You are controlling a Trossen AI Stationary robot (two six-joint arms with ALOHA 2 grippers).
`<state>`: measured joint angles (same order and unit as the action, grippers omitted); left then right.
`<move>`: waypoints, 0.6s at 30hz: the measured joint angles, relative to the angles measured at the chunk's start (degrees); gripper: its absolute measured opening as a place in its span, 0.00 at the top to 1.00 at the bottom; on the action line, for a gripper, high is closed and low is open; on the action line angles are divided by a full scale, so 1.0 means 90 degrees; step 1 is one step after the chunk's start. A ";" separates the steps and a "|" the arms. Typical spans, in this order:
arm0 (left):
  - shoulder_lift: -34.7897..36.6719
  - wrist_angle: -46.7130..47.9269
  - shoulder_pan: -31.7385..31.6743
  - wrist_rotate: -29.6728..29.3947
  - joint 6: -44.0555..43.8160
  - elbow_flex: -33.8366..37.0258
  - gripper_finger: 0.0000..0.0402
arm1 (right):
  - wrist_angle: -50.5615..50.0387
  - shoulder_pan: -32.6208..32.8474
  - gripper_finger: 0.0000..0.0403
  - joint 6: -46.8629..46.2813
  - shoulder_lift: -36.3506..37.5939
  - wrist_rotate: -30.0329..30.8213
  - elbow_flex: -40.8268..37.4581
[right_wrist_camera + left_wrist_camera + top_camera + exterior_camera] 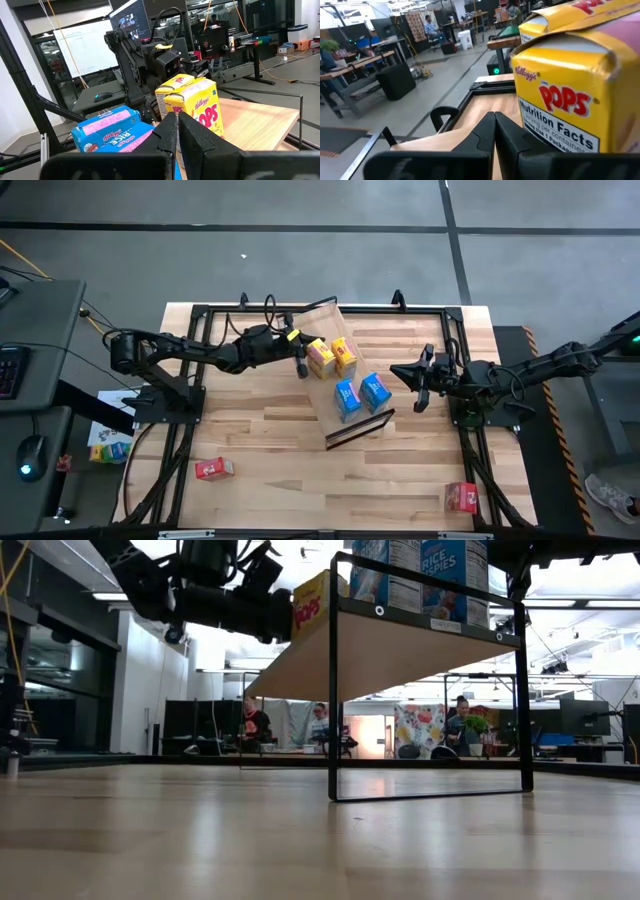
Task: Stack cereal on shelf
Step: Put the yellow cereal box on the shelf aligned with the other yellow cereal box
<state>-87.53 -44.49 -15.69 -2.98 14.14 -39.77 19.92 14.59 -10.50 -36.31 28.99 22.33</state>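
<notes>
The shelf [327, 323], a light-wood board on a thin dark frame, stands slantwise mid-table. Two yellow cereal boxes [320, 358] [345, 355] and two blue ones [347, 398] [376, 390] stand on it. Two red boxes [213, 469] [461, 496] lie on the tabletop near its near edge. My left gripper [300, 366] is shut, right beside the left yellow box [565, 90]. My right gripper [410, 373] is shut and hangs to the right of the shelf, apart from the blue boxes [112, 131]. My left gripper [495, 125] stands with shut fingers at the left side of the yellow box [545, 125], coming level from the table's left. I cannot tell whether the outer side of its finger touches the box. The box stands upright on the shelf.
A dark metal frame [200, 310] runs around the tabletop's edges. The shelf's board [400, 650] sits well above the tabletop on its thin legs. Bare wood [280, 430] lies left of and in front of the shelf. People sit in the room beyond the table.
</notes>
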 joint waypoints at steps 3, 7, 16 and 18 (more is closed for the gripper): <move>0.0000 -0.0032 -0.0026 0.0002 -0.0001 0.0000 1.00 | 0.0000 0.0001 0.97 -0.0001 0.0001 0.0000 0.0000; 0.0000 -0.0047 -0.0023 0.0002 -0.0061 0.0000 1.00 | 0.0000 0.0002 0.97 0.0000 0.0001 0.0000 0.0000; 0.0000 -0.0090 0.0319 -0.0020 0.0060 0.0000 1.00 | 0.0000 0.0001 0.97 0.0000 0.0000 0.0000 0.0000; 0.0000 -0.0093 0.0350 -0.0058 0.0108 0.0000 1.00 | 0.0000 0.0002 0.97 0.0000 0.0001 0.0000 0.0000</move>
<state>-87.53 -45.32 -12.53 -3.51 15.11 -39.77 19.92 14.61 -10.50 -36.30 28.99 22.33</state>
